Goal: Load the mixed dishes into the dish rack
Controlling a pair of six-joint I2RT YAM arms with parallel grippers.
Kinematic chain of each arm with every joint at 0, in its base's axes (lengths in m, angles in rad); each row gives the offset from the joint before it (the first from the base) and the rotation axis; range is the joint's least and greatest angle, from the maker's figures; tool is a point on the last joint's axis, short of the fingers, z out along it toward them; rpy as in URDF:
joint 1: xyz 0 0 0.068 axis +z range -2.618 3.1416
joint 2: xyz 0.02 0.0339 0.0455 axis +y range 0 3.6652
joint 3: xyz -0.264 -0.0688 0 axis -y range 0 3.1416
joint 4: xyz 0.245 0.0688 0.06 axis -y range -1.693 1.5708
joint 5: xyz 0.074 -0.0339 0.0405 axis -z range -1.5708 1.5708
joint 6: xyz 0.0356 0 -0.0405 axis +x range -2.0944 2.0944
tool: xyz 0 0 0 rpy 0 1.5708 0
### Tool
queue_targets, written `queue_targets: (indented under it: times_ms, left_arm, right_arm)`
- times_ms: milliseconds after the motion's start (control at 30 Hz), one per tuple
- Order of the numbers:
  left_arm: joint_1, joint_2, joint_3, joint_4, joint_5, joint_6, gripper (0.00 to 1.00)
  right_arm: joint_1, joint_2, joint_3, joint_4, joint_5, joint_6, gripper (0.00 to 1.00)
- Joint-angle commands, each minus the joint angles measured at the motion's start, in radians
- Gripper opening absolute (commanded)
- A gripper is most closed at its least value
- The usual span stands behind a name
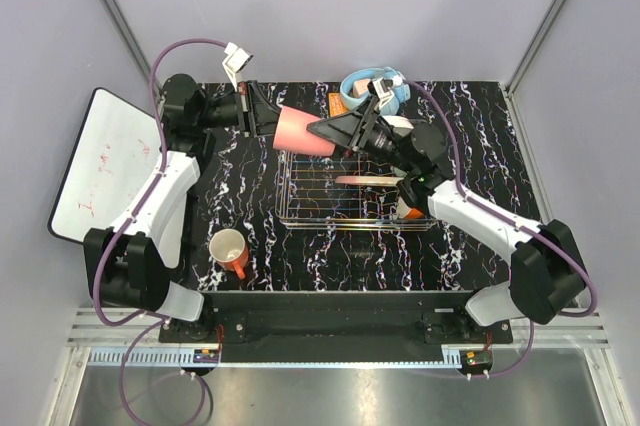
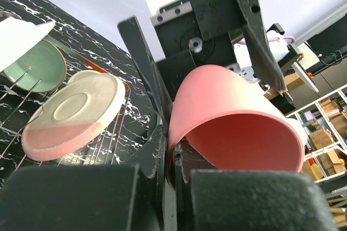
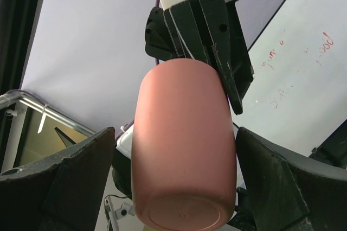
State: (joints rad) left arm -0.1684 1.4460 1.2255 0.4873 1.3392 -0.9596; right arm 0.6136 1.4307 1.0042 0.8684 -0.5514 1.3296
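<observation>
Salmon-pink cup (image 2: 233,128) pinched by my left gripper (image 2: 171,155), between right gripper's (image 3: 174,139) spread jaws | dish rack (image 1: 300,201) part-loaded | orange-red mug (image 1: 228,249) not yet racked

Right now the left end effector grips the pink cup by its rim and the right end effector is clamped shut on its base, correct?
No. The right end effector is open: the right wrist view shows its fingers spread wide either side of the cup's base. The left end effector does grip the cup by its rim.
</observation>
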Motion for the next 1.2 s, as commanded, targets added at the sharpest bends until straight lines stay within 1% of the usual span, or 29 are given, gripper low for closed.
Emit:
queue_targets:
  times_ms: [0, 200, 233, 267, 300, 333, 400, 433, 500, 600, 700, 733, 767, 833, 867, 900, 933, 967, 1000, 1033, 1067, 1100, 1133, 1167]
  left_arm:
    - [0.001, -0.015, 0.037, 0.039, -0.041, 0.010, 0.00]
    - [0.001, -0.010, 0.035, 0.031, -0.041, 0.021, 0.00]
    - [0.001, -0.012, 0.029, 0.030, -0.038, 0.024, 0.00]
    - [0.001, -0.015, 0.028, 0.028, -0.038, 0.027, 0.00]
    - [0.001, -0.018, 0.023, 0.019, -0.035, 0.030, 0.00]
    - [0.001, -0.024, 0.014, 0.008, -0.032, 0.047, 0.00]
    - [0.001, -0.030, 0.008, -0.027, -0.029, 0.065, 0.00]
    - [0.000, -0.041, 0.000, -0.036, -0.026, 0.085, 0.00]
    - [0.001, -0.050, -0.006, -0.071, -0.029, 0.104, 0.00]
    - [0.001, -0.062, -0.011, -0.113, -0.029, 0.142, 0.00]
    - [0.001, -0.067, -0.017, -0.127, -0.029, 0.153, 0.00]
    - [0.001, -0.070, -0.017, -0.130, -0.026, 0.160, 0.00]
    - [0.001, -0.072, -0.018, -0.145, -0.026, 0.168, 0.00]
    - [0.003, -0.073, -0.014, -0.173, -0.029, 0.203, 0.00]
    - [0.004, -0.070, -0.009, -0.223, -0.032, 0.222, 0.00]
    - [0.009, -0.067, 0.012, -0.263, -0.034, 0.248, 0.03]
    - [0.013, -0.061, 0.031, -0.315, -0.037, 0.316, 0.09]
    - [0.020, -0.055, 0.051, -0.428, -0.037, 0.355, 0.15]
    - [0.033, -0.038, 0.093, -0.485, -0.037, 0.401, 0.20]
    - [0.044, -0.032, 0.115, -0.565, -0.047, 0.501, 0.31]
    - [0.055, -0.024, 0.133, -0.670, -0.055, 0.542, 0.37]
    - [0.079, -0.019, 0.149, -0.696, -0.064, 0.583, 0.43]
    - [0.096, -0.018, 0.149, -0.705, -0.064, 0.588, 0.48]
    - [0.112, -0.019, 0.149, -0.707, -0.063, 0.587, 0.50]
  right_arm:
    - [0.038, 0.008, 0.048, -0.014, -0.027, -0.047, 1.00]
    - [0.052, 0.020, 0.056, -0.039, -0.032, -0.066, 1.00]
    - [0.052, 0.020, 0.057, -0.042, -0.033, -0.072, 0.97]
    - [0.052, 0.017, 0.065, -0.046, -0.035, -0.076, 0.93]
    - [0.052, 0.019, 0.070, -0.051, -0.036, -0.081, 0.84]
    - [0.052, 0.016, 0.076, -0.069, -0.038, -0.095, 0.82]
    - [0.052, 0.008, 0.093, -0.095, -0.036, -0.112, 0.83]
    - [0.052, 0.005, 0.097, -0.121, -0.035, -0.130, 0.88]
    - [0.052, 0.000, 0.105, -0.128, -0.030, -0.136, 0.89]
    - [0.052, 0.010, 0.111, -0.121, -0.033, -0.129, 0.87]
    - [0.051, 0.017, 0.113, -0.115, -0.038, -0.121, 0.81]
    - [0.052, 0.016, 0.113, -0.118, -0.038, -0.124, 0.78]
    - [0.052, 0.013, 0.114, -0.124, -0.038, -0.125, 0.67]
    - [0.052, 0.007, 0.126, -0.166, -0.042, -0.147, 0.52]
    - [0.052, -0.006, 0.131, -0.190, -0.042, -0.161, 0.32]
    - [0.052, -0.016, 0.134, -0.219, -0.039, -0.177, 0.23]
    - [0.052, -0.027, 0.146, -0.294, -0.030, -0.220, 0.14]
    - [0.052, -0.053, 0.154, -0.346, -0.022, -0.249, 0.06]
    - [0.052, -0.065, 0.165, -0.405, -0.012, -0.283, 0.00]
    - [0.052, -0.076, 0.195, -0.528, 0.010, -0.356, 0.00]
    - [0.052, -0.097, 0.207, -0.587, 0.024, -0.390, 0.00]
    - [0.052, -0.108, 0.218, -0.689, 0.039, -0.455, 0.00]
    - [0.052, -0.121, 0.247, -0.744, 0.068, -0.484, 0.00]
    - [0.052, -0.125, 0.258, -0.788, 0.077, -0.510, 0.00]
